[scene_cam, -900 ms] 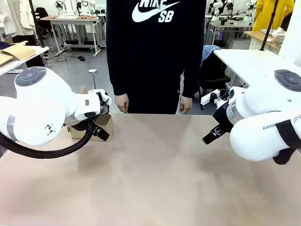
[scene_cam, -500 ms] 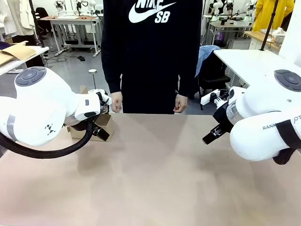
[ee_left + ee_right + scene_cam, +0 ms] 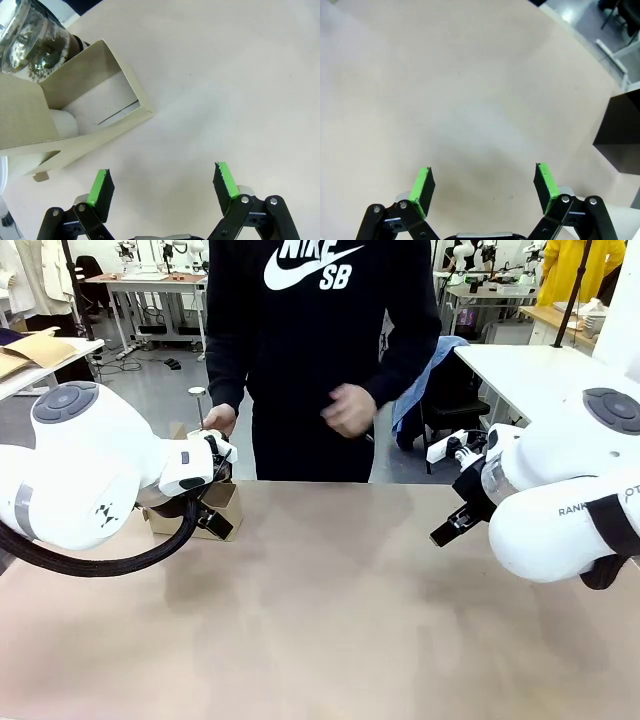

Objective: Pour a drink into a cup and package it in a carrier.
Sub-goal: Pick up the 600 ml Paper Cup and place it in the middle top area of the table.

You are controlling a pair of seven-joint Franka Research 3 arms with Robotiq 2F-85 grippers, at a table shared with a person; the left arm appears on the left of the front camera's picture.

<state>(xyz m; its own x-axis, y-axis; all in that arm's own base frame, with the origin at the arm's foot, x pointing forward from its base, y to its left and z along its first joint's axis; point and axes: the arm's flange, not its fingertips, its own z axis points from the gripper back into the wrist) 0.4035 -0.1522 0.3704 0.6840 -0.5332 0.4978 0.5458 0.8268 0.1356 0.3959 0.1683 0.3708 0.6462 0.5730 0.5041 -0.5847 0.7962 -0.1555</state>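
Carrier (image 3: 87, 67) sits at the far edge of the table (image 3: 330, 620), toward its left, glass jug (image 3: 30, 45) just beside it; left claw (image 3: 162, 180) and right claw (image 3: 483, 181) both spread, empty.

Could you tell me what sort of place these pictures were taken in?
Most likely a robotics lab or workshop: a white left arm and right arm flank a beige table, workbenches carrying equipment stand behind the person, and a power strip lies on the floor.
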